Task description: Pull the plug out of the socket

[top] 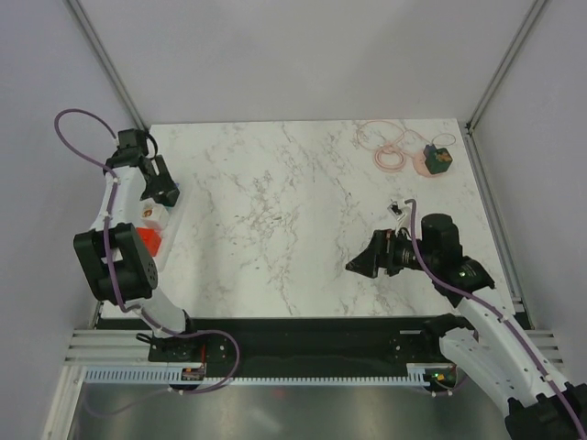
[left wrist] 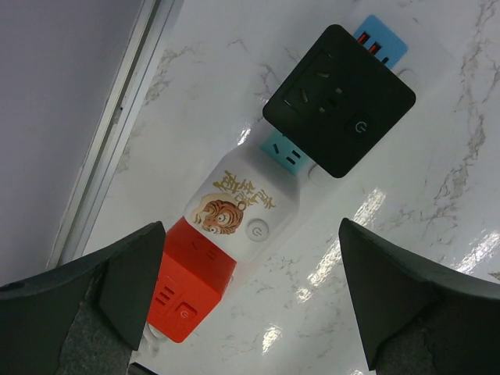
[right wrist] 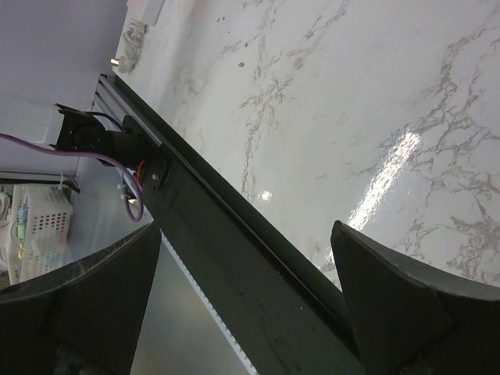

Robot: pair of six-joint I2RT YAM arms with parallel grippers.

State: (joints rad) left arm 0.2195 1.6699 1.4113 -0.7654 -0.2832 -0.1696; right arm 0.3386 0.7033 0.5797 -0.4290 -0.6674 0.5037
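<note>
Seen from above, a white marble table lay between two robot arms. The left arm reached along the table's left edge. The left gripper hung over the socket, its two dark fingers spread wide and holding nothing.

We saw the socket best through the left wrist camera. It was a long white strip lying flat on the marble, near the metal rail at the table's edge. In that view it ran diagonally from lower left to upper right. Near its middle it carried a white plug with a tiger drawing, gold lettering and a round button.

A red plug, cube-shaped, sat at the strip's lower end and appeared next to one finger in that view. A black plug, square and flat-faced, sat farther up the strip. A blue outlet showed just below it, and another blue part lay beyond it. From above, a bit of the white strip and the red, white and black plugs showed past the arm.

The right gripper hovered over bare marble near the table's front edge, well apart from the socket. Its jaws were likewise spread wide and empty.

At the far right corner lay a coiled pink cord beside a small green and pink object. We could not tell what that object was.
</note>
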